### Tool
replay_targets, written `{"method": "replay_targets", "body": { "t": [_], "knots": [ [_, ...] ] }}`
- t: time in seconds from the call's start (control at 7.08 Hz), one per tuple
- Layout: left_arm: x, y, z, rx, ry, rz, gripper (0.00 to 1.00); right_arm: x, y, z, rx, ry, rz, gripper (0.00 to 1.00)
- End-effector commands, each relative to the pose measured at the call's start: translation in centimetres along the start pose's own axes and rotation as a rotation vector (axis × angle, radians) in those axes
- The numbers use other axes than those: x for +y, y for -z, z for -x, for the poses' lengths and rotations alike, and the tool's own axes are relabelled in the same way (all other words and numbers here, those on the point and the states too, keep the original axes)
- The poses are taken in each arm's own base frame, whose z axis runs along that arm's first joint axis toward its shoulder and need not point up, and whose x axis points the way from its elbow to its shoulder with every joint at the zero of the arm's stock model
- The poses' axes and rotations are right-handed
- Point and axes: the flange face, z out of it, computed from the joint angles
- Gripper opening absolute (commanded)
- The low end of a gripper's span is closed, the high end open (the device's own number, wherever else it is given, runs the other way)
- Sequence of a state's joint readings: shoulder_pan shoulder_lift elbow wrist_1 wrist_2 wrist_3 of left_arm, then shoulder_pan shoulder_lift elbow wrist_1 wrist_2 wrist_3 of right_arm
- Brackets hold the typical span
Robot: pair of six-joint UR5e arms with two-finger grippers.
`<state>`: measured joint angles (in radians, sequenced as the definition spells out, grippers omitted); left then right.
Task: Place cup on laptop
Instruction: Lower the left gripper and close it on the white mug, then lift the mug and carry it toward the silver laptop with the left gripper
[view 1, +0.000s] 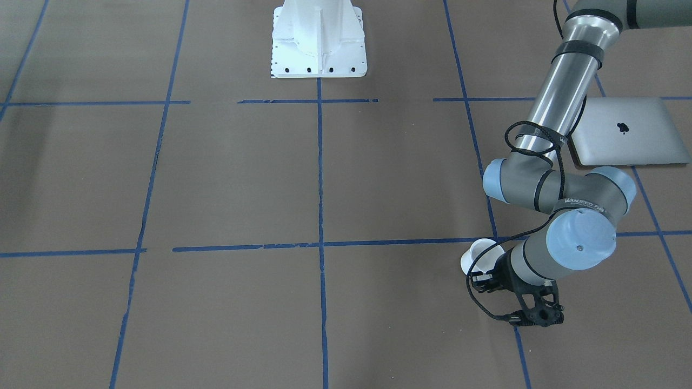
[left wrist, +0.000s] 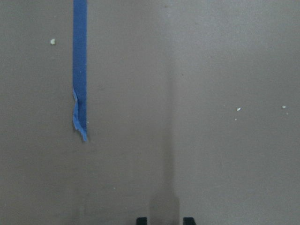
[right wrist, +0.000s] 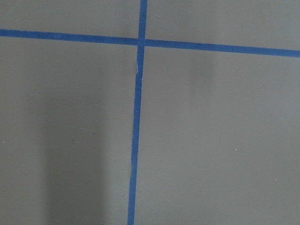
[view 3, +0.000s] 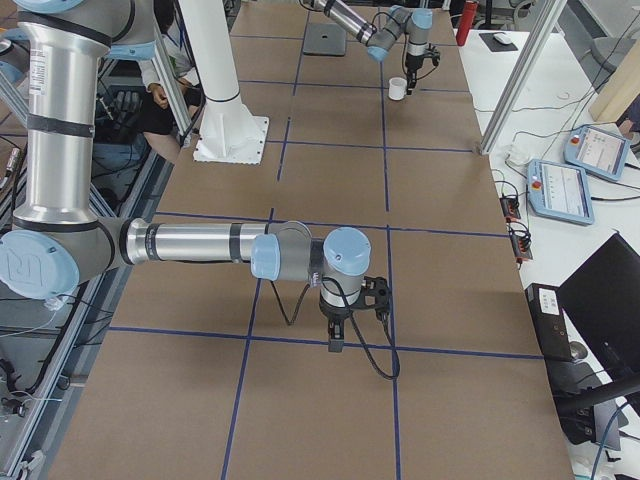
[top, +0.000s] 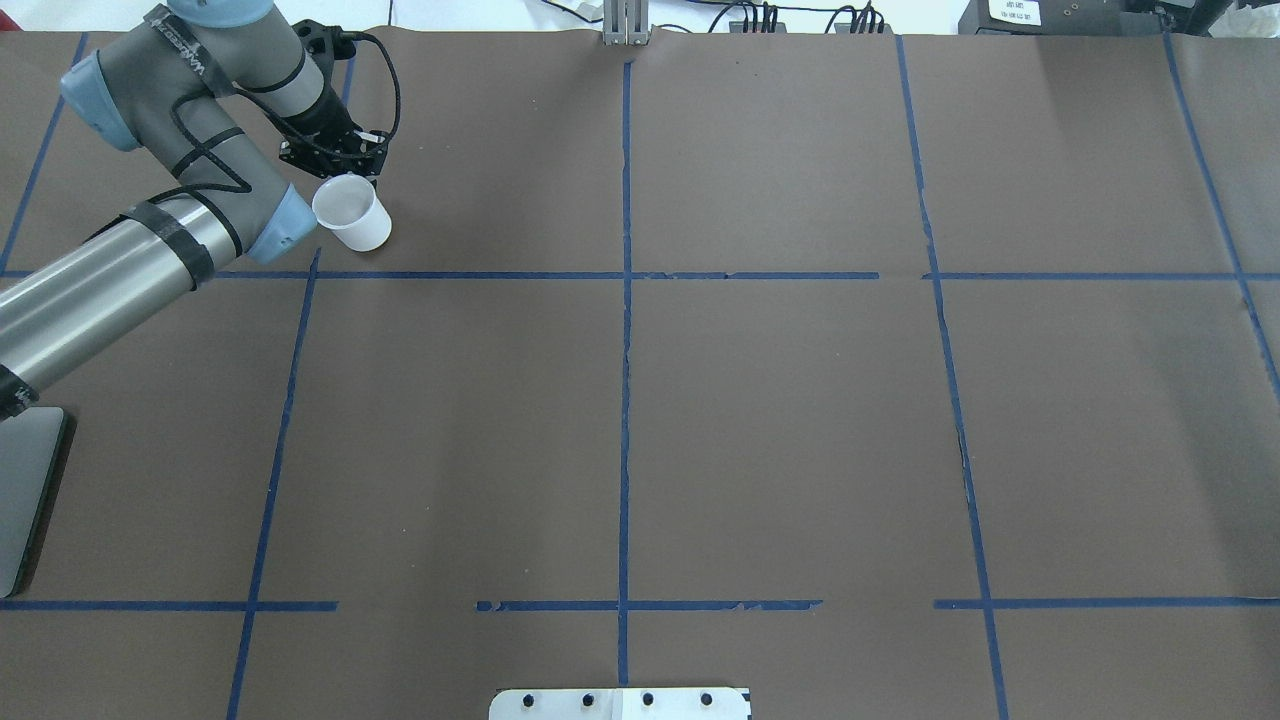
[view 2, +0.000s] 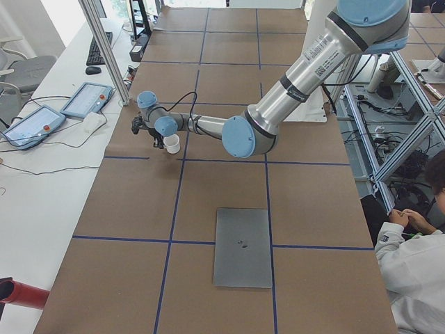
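Observation:
The white cup [top: 352,212] stands upright on the brown table at the far left, right of the middle in the front-facing view [view 1: 480,255]. My left gripper [top: 336,160] points down right beside the cup, on its far side, and is closing on it. In the left wrist view its two fingertips [left wrist: 141,220] show at the bottom edge with bare table in the gap between them; the cup is out of that view. The silver-grey laptop [view 1: 627,132] lies shut and flat nearer the robot, partly under the left arm. My right gripper [view 3: 336,338] shows only in the exterior right view, and I cannot tell whether it is open or shut.
Blue tape lines [top: 625,275] divide the brown table into squares. The white robot base [view 1: 319,40] stands at the table's near middle edge. Pendants and cables [view 2: 62,111] lie on the white bench beyond the far edge.

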<state>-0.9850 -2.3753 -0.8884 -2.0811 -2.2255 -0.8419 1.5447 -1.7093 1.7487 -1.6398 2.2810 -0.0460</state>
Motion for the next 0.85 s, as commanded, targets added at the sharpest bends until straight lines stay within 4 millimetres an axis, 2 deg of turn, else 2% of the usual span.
{"method": "replay_targets", "body": {
  "t": [0.0, 0.14, 0.28, 0.42, 0.71],
  "knots": [
    [1.5, 3.7, 3.5, 0.016, 0.030, -0.010, 0.00, 0.0, 0.0, 0.0, 0.000, -0.001, 0.001, 1.00],
    [6.1, 5.4, 7.1, 0.036, -0.002, -0.032, 0.00, 0.1, 0.0, 0.0, 0.000, -0.001, 0.001, 1.00],
    [9.8, 6.8, 10.5, 0.041, -0.039, -0.047, 0.00, 0.1, 0.0, 0.0, 0.000, -0.002, 0.002, 1.00],
    [12.4, 7.0, 14.0, 0.026, -0.052, -0.043, 0.00, 0.0, 0.0, 0.0, 0.000, 0.000, 0.000, 1.00],
    [23.7, 6.1, 27.0, -0.061, -0.112, 0.035, 0.00, 0.0, 0.0, 0.0, 0.000, -0.001, 0.001, 1.00]
  ]
}}
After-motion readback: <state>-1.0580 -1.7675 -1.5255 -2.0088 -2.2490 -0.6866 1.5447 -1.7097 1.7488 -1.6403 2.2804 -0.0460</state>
